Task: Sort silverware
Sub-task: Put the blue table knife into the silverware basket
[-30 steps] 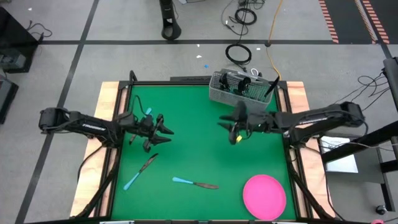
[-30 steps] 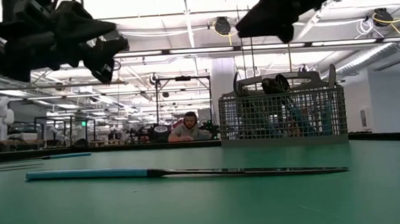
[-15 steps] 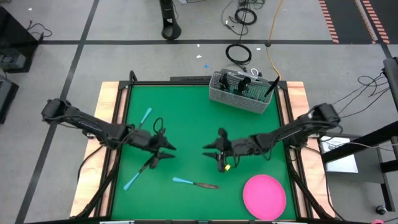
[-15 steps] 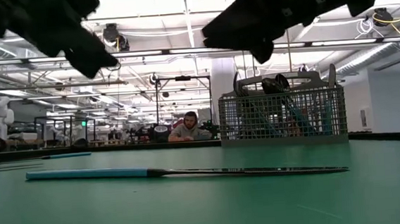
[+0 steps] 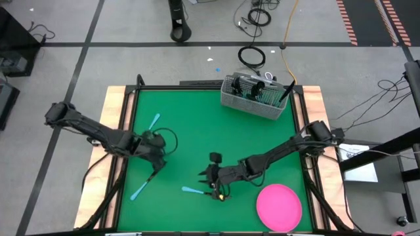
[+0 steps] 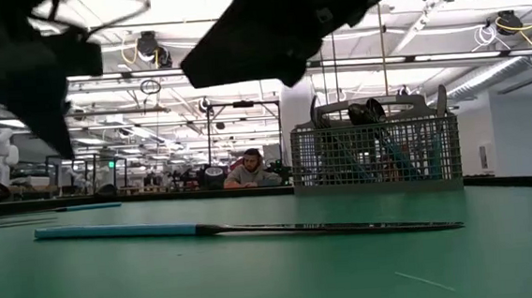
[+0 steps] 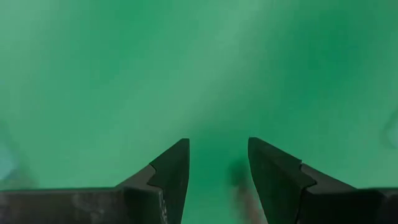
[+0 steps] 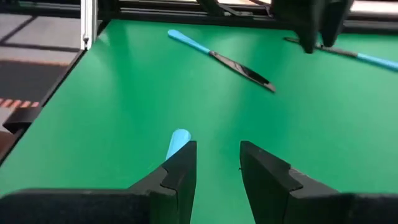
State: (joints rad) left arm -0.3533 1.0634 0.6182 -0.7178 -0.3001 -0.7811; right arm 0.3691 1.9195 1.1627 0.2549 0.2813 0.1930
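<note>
two dark robot arms reach over a green counter (image 5: 197,124), each lowered toward a loose piece of silverware, likely because both are lining up a pick. the right pincer (image 5: 211,183) hangs low over a knife (image 5: 193,191) with a light blue handle and a dark blade; its fingers stand partly apart and hold nothing. in the right wrist view the rounded end of the blue handle shows just beside one finger (image 8: 180,171), with the gap between the fingers next to it rather than around it, so the pincer seems to need a small sideways shift before closing. this knife lies flat, its long axis running roughly across the counter, handle end away from the right arm's base and blade underneath the pincer. the left pincer (image 5: 156,152) hovers over a second blue-handled piece (image 5: 146,183), also partly open and empty; the left wrist view shows a blurred, dark and brownish piece low between its fingers (image 7: 168,177). that piece lies on a diagonal, its blue handle pointing away from the pincer toward the counter's near edge. a third blue piece (image 5: 151,122) lies beyond the left pincer, also diagonal. well away from both pincers, a grey wire-mesh caddy (image 5: 256,96) at the far edge already holds several pieces upright, the probable destination. a pink plate (image 5: 279,206) sits near the right arm.
</note>
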